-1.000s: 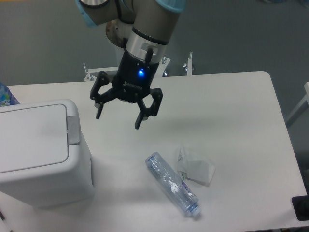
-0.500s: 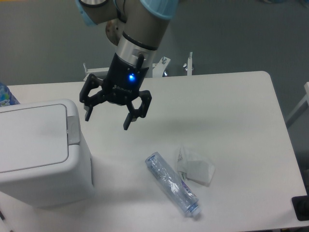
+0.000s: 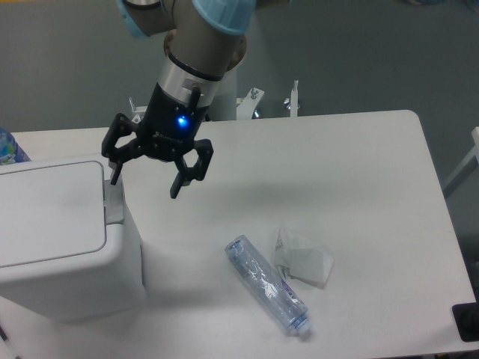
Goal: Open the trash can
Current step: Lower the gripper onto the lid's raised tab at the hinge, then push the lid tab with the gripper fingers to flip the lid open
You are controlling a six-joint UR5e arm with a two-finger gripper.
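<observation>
The white boxy trash can (image 3: pixel 67 247) stands at the left of the table with its flat lid (image 3: pixel 45 213) shut. Its small grey push tab (image 3: pixel 114 206) sits on the right edge of the top. My black gripper (image 3: pixel 144 185) hangs open and empty above the table, right beside the can's upper right corner. Its left finger (image 3: pixel 115 170) is just above the push tab; I cannot tell whether it touches. Its right finger (image 3: pixel 178 183) is over the bare table.
A crushed clear plastic bottle (image 3: pixel 267 285) lies on the table at front centre, with a crumpled white wrapper (image 3: pixel 303 260) next to it. A blue-patterned object (image 3: pixel 9 146) shows at the left edge behind the can. Metal brackets (image 3: pixel 292 98) stand at the table's back edge.
My gripper has moved steadily left, from mid-table toward the trash can's right edge. It stays open. The can, bottle and wrapper have not moved.
</observation>
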